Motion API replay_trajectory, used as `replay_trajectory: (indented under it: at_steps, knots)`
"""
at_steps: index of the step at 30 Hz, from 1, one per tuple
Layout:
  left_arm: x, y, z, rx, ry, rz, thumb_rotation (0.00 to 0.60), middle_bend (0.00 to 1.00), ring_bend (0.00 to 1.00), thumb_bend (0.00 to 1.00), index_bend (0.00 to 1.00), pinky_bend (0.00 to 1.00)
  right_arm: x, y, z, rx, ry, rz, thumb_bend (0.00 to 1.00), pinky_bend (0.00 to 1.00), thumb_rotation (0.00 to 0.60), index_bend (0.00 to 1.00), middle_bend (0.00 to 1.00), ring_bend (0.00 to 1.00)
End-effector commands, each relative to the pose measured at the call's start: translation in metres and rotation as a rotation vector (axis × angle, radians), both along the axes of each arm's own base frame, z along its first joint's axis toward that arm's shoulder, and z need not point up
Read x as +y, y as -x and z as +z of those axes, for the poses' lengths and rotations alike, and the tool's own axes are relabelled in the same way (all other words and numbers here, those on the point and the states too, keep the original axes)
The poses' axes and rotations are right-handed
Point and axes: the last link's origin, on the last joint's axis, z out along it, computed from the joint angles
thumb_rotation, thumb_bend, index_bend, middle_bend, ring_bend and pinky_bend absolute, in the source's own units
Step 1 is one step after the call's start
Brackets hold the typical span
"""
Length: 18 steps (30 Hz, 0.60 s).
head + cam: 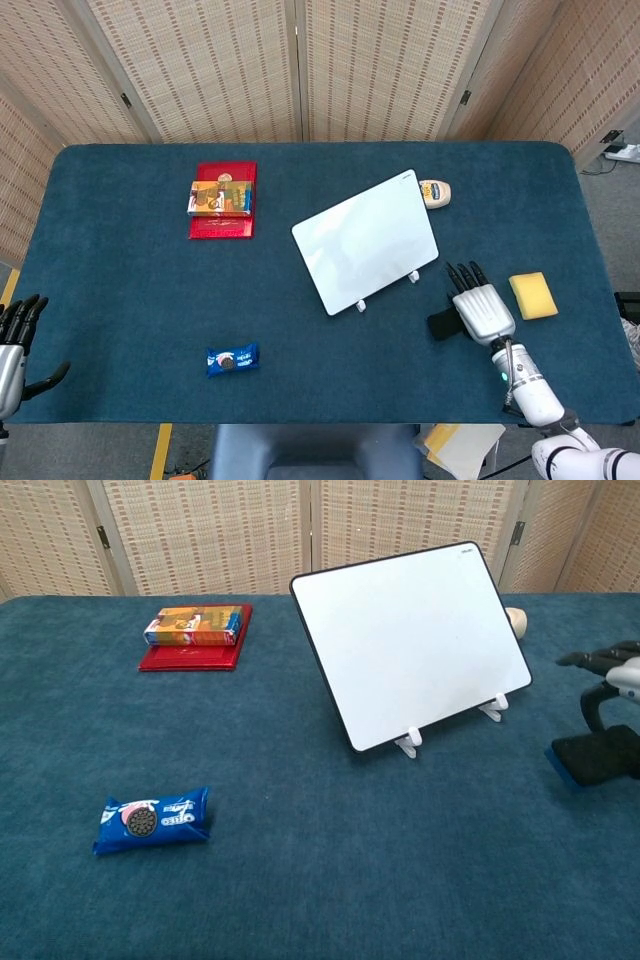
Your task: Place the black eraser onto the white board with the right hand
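The white board (365, 240) leans on its small stands in the middle right of the table, also seen in the chest view (415, 640). The black eraser (441, 325) with a blue underside sits just right of the board's front corner. In the chest view the eraser (590, 760) looks raised a little off the cloth. My right hand (482, 310) lies over its right end, and at the chest view's right edge that hand (615, 675) has its thumb reaching down to the eraser. My left hand (15, 340) hangs at the table's front left corner, fingers apart, holding nothing.
A yellow sponge (533, 295) lies right of my right hand. A blue cookie pack (232, 359) sits front left. A red box with a snack carton (222, 200) is at the back left. A small beige object (435, 192) lies behind the board.
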Motion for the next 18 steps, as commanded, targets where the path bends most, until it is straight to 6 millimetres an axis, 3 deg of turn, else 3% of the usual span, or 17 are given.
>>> replay_trajectory:
  at_steps: [1,5,11,18]
  knots:
    - [0.000,-0.001,-0.001,0.002,0.005,-0.001,0.600,0.10,0.10,0.23,0.05,0.04,-0.028,-0.027,-0.005,-0.115,0.103,0.067,0.18,0.00,0.600,0.53,0.01,0.00]
    - [0.000,0.000,0.000,-0.004,0.004,-0.001,0.600,0.10,0.10,0.23,0.05,0.04,-0.057,-0.057,-0.023,-0.186,0.185,0.135,0.18,0.00,0.600,0.53,0.01,0.00]
    - [-0.001,0.002,0.006,-0.027,-0.008,-0.009,0.600,0.10,0.10,0.23,0.05,0.04,-0.085,-0.097,-0.044,-0.240,0.268,0.221,0.18,0.00,0.600,0.53,0.00,0.00]
    - [-0.001,0.003,0.008,-0.043,-0.005,-0.008,0.600,0.10,0.11,0.23,0.05,0.04,-0.098,-0.116,-0.057,-0.314,0.347,0.268,0.18,0.00,0.600,0.53,0.00,0.00]
